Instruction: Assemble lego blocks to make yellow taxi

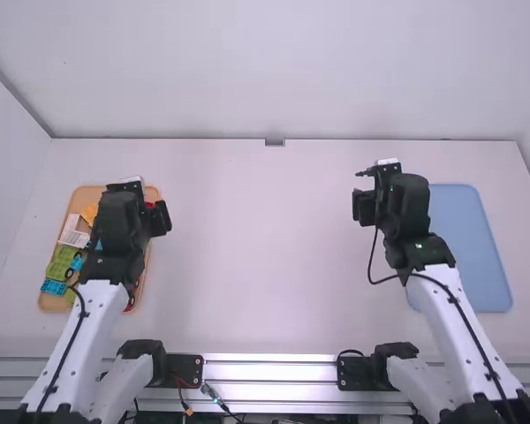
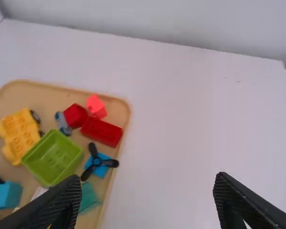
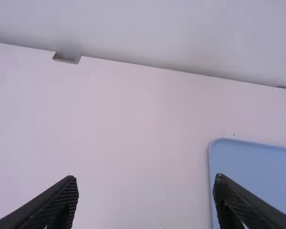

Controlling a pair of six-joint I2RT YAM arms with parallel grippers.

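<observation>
Tabletop (image 1: pixel 256 247) spans tray (image 1: pixel 87 193) edge to mat (image 1: pixel 470 252) edge, left end effector (image 1: pixel 159 218) and right end effector (image 1: pixel 363 208) wide.

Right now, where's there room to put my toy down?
The white table between the left end effector and the right end effector is bare; so is what shows of the blue tray. Toy blocks crowd the tan tray.
</observation>
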